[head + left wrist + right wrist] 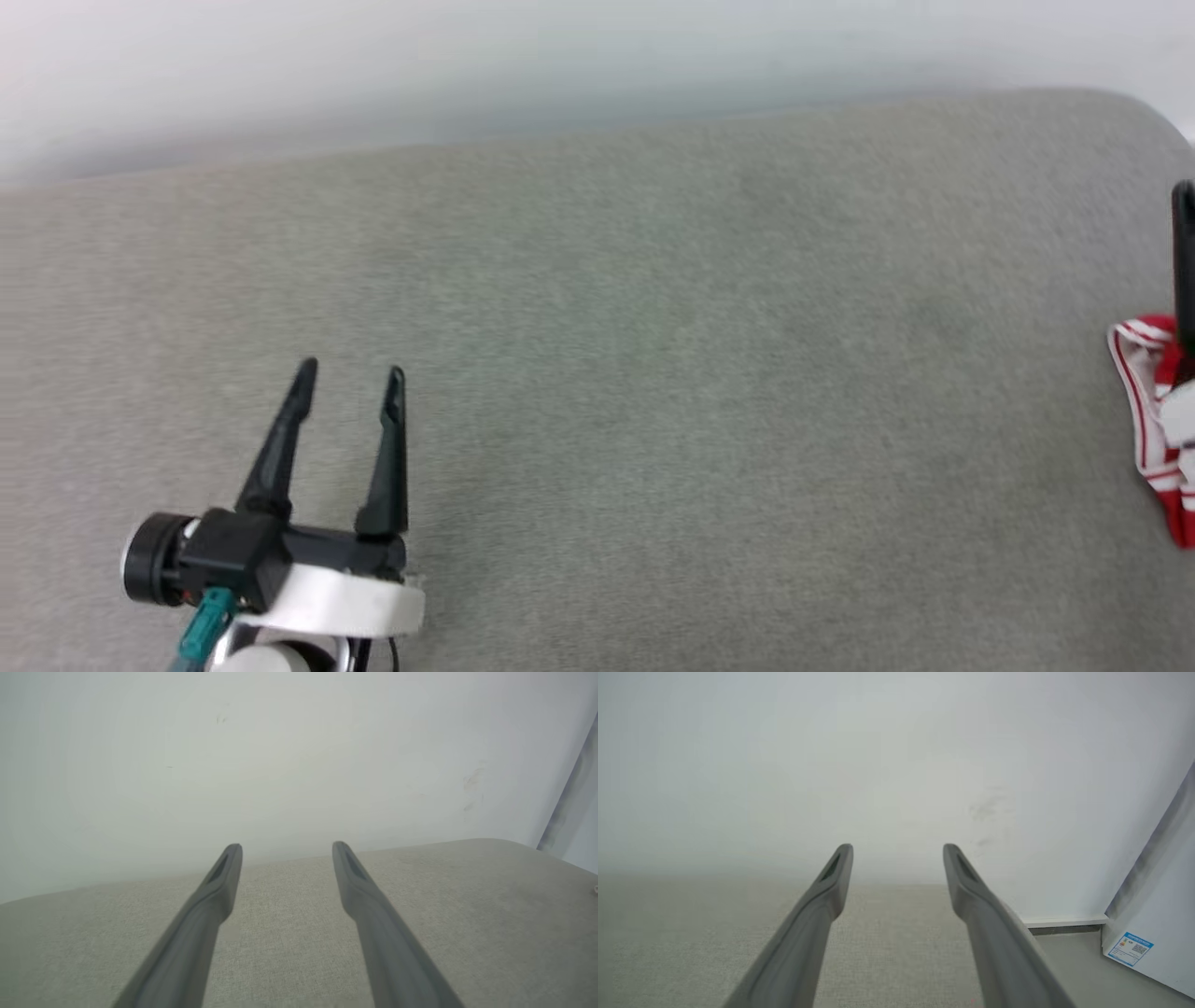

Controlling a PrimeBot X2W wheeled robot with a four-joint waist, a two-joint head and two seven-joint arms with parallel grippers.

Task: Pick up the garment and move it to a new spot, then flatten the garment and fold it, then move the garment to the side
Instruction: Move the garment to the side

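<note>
Garment (1150, 420) sits bunched at the right edge of the head view, a red piece with white-and-red striped trim, lying on a grey woven cushion (653, 373). Part of it is cut off by the picture's edge, so its full shape cannot be told.

One dark finger (1183, 252) of the right gripper stands high over the garment's far end; it does not touch the cloth. In the right wrist view the right gripper (896, 851) has its two fingers spread apart above the cushion, pointing toward a white wall (878, 765). A white cabinet (1157, 933) with a small blue label (1130, 948) stands on the floor to the right.

The left gripper (352, 371) is at the near left, well apart from the garment, with its fingers also spread and pointing away toward the far side. The left wrist view shows those fingers (224, 872) above bare cushion, with the cushion's rounded far-right corner against the wall.
</note>
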